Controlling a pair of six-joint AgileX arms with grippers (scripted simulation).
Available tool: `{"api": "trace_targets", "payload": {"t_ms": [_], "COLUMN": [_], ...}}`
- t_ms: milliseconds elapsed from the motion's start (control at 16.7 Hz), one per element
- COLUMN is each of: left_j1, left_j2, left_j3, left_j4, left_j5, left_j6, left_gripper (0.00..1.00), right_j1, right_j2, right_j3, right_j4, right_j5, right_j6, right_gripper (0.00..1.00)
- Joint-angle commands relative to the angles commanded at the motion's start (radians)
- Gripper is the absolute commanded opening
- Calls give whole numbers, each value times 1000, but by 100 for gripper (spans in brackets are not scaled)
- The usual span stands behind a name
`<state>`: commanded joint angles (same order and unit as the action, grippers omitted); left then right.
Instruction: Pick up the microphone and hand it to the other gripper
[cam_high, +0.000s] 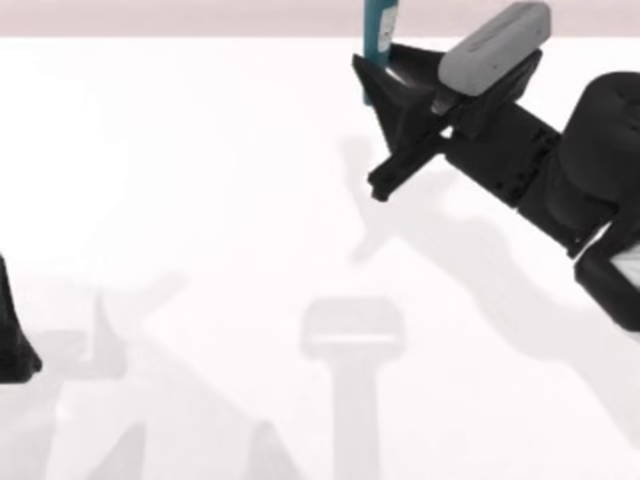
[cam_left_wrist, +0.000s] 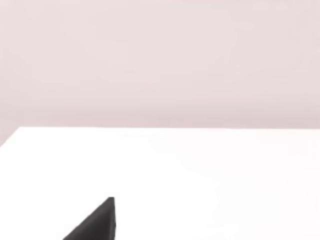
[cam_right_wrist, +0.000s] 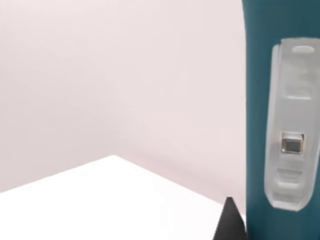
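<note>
Microphone (cam_high: 379, 30): pickup judged done, teal handle upright and pinched in the right end effector (cam_high: 385, 95) above the worktop (cam_high: 200, 200); handover outstanding, left end effector (cam_high: 15, 340) well apart from the microphone, finger state undeterminable.

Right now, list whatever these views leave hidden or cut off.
- Microphone head: cut off by the top view's upper edge; only the teal handle shows. The right wrist view shows just handle and switch plate.
- Right tool: its contact with the handle is hidden behind its own fingers.
- Left tool: cut off at the top view's left edge; the left wrist view shows one dark tip.
</note>
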<state>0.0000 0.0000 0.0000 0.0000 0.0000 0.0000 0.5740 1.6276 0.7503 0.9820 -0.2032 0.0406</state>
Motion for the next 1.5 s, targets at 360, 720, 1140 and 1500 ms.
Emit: {"api": "trace_targets", "payload": {"t_ms": [360,720,1140,1500], "left_j1": [0,0,-62,-169], "left_j2": [0,0,227,740], "left_j3": [0,0,164,440], "left_j4": [0,0,96,253], "left_j5": [0,0,169,468], "left_j6": [0,0,24,65], "left_gripper": [100,100,100,100], "right_j1": [51,55,55,55], "right_j2": [-12,-17,-17,-17], "right_j3": [-29,-32,-32,-32], "right_j4": [42,44,44,44], "right_j5": [49,54,54,54], "right_j6": [6,4,4,4], "right_gripper": [0,0,0,0]}}
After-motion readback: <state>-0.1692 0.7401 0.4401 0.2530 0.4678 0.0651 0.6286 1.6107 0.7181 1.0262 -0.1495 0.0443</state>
